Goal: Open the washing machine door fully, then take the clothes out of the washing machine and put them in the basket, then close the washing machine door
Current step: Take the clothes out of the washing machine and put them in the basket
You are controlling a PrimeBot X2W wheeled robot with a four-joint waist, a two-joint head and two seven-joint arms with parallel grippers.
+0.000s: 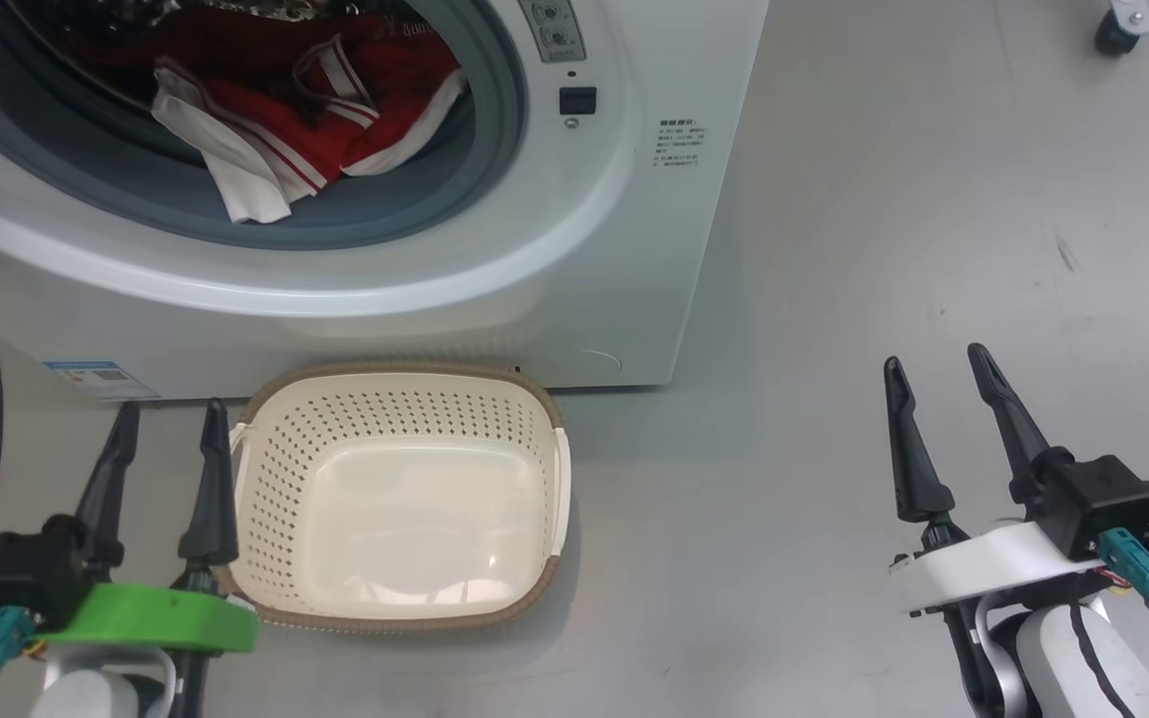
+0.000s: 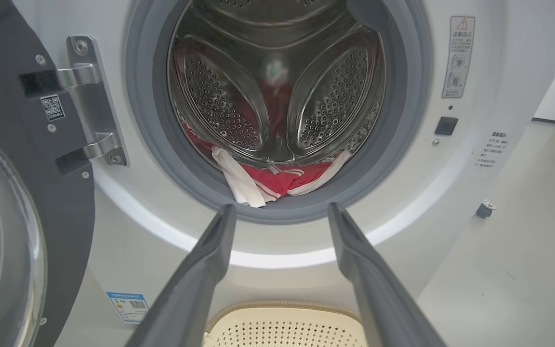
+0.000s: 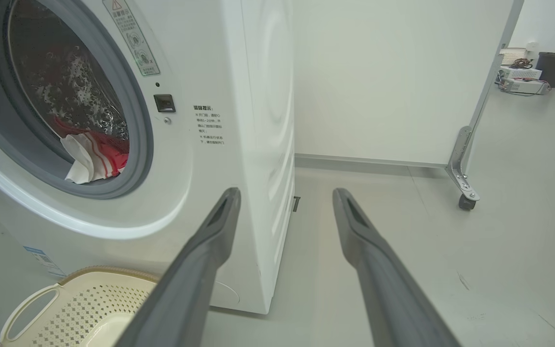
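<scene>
Place: a lab or test room.
Floor: a bare, smooth grey floor (image 1: 934,249), scuffed in spots.
Washer: a white washer (image 3: 253,120) stands free on the floor, its side exposed.
Wall: a white partition (image 3: 383,77) on a metal bracket with a caster (image 3: 465,201).
Far corner: a dark bin (image 3: 554,67) and equipment boxes (image 3: 518,83) with loose cables, set on the floor.

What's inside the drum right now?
Red-and-white clothes heaped at the front bottom of the drum, one white flap drooping onto the grey seal. How many garments, and anything beneath the heap, is covered.
</scene>
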